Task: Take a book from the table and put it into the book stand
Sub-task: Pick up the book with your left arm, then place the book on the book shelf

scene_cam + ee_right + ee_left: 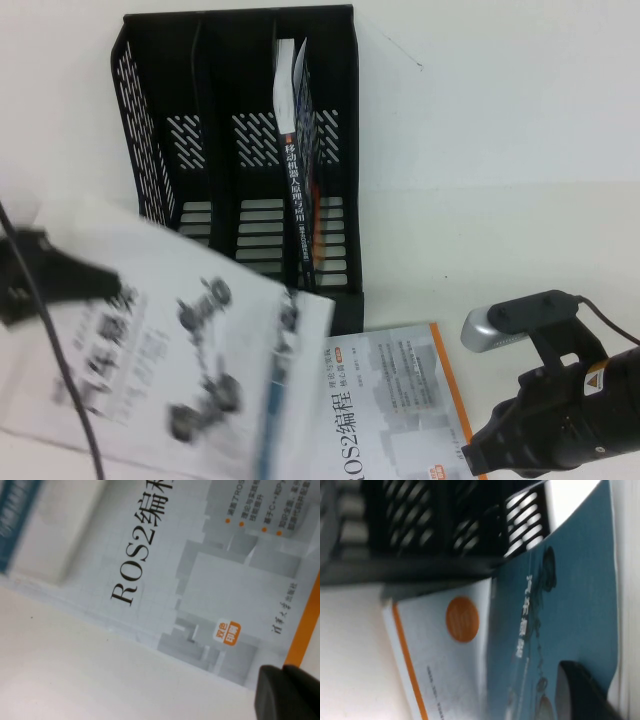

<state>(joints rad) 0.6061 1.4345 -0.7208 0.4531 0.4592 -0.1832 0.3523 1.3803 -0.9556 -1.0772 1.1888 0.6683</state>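
Note:
The large white-grey book (180, 370) with car-part pictures and a blue spine mark is tilted up off the table (500, 150), blurred, in front of the black book stand (240, 150). My left gripper (112, 285) at the left is shut on its left edge. In the left wrist view one finger (580, 690) presses on the book's blue cover (570, 595). The stand's left and middle compartments hold nothing. My right gripper (282, 680) is shut and empty, low over the table near the ROS2 book's orange-bordered edge; its arm (560, 410) is at the lower right.
The orange-bordered ROS2 book (390, 400) lies flat in front of the stand, partly under the lifted book; it also shows in the left wrist view (445, 645) and the right wrist view (200, 570). A dark-spined book (300, 190) stands in the stand's right compartment.

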